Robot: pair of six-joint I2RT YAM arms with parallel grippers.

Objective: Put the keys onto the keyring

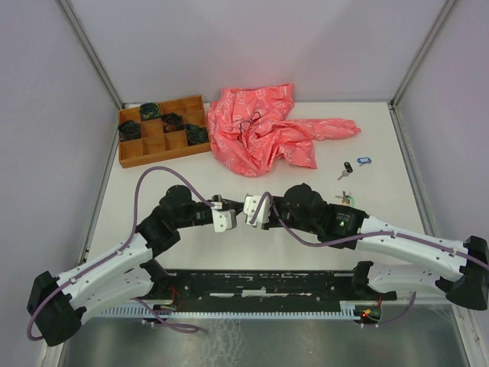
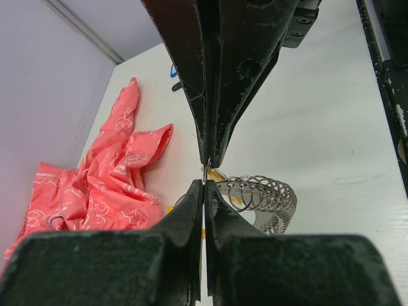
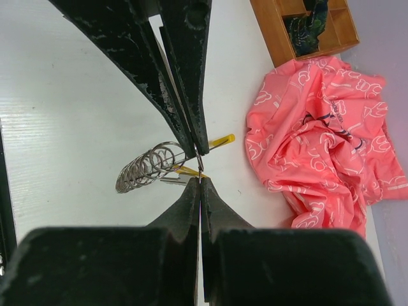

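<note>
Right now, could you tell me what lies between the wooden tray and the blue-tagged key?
A crumpled pink cloth lies there, as the top view shows.

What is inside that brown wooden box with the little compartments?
Four dark green-black coiled bundles sit in separate compartments of the brown wooden divided box; the remaining compartments show only wood. Anything beneath the bundles is hidden.

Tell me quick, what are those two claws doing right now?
Left gripper: closed, pinching one end of the keyring.
Right gripper: closed, pinching the keyring too.
</note>
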